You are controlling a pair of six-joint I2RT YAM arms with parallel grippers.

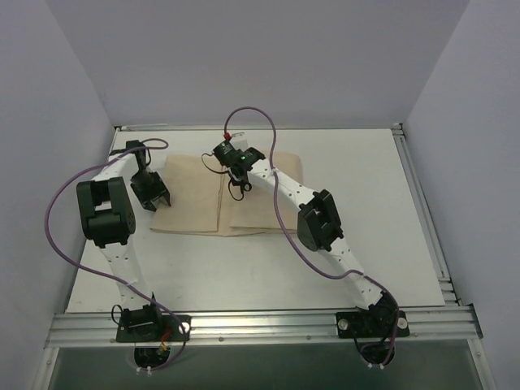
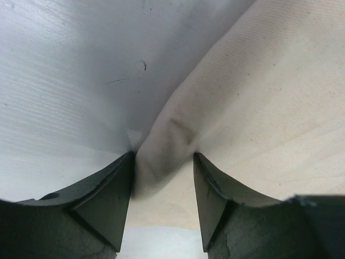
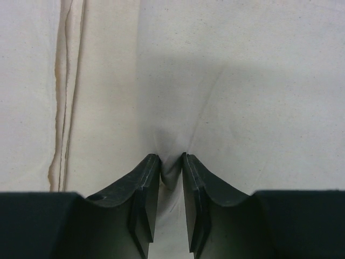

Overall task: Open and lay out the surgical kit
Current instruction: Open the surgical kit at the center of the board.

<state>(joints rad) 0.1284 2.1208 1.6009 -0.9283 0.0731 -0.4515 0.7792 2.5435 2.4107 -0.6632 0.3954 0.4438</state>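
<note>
The surgical kit shows as a folded beige cloth wrap (image 1: 191, 207) lying flat at the back middle of the table. My left gripper (image 1: 153, 195) is at the wrap's left edge. In the left wrist view this gripper (image 2: 163, 155) is open, its fingers (image 2: 116, 189) straddling a raised fold of the cloth wrap (image 2: 269, 108) at that edge. My right gripper (image 1: 240, 185) is over the middle of the wrap. Seen from the right wrist, the gripper (image 3: 171, 156) is shut on a small pucker of the cloth wrap (image 3: 242, 81), and creases run out from the pinch.
The white table (image 1: 244, 268) extends in front of the wrap and shows as bare table (image 2: 70, 81) left of the fold. A hemmed flap edge (image 3: 62, 108) runs down the wrap left of the right gripper. Aluminium rails (image 1: 260, 325) border the near and right sides.
</note>
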